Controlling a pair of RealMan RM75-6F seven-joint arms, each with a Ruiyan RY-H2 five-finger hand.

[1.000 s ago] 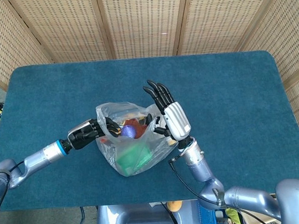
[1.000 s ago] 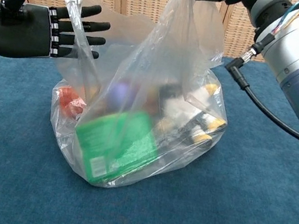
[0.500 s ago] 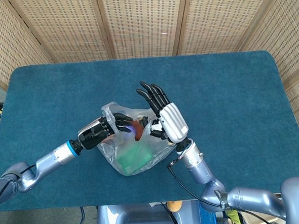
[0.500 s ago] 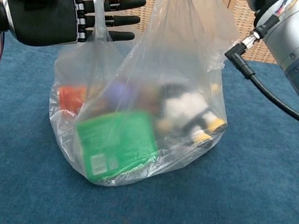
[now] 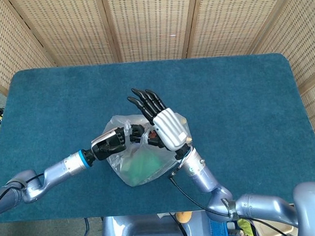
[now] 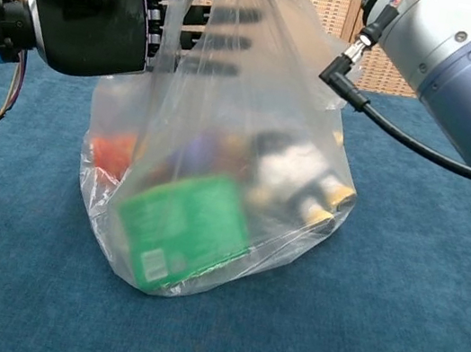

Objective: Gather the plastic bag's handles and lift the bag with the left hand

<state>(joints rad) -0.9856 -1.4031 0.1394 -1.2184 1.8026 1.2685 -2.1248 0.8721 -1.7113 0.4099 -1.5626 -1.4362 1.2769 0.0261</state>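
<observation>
1. The plastic bag [image 6: 216,182] sits mid-table [image 5: 242,102], its film pulled tall so both handles meet above the groceries.
2. The left hand [image 6: 99,20] reaches through the near handle [image 6: 177,2], fingers apart, not yet clamped.
3. The right hand [image 5: 166,125] holds the far handle up on its thumb, seemingly presenting it.

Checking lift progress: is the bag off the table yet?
No: the plastic bag sits with its bottom on the blue table.
</observation>
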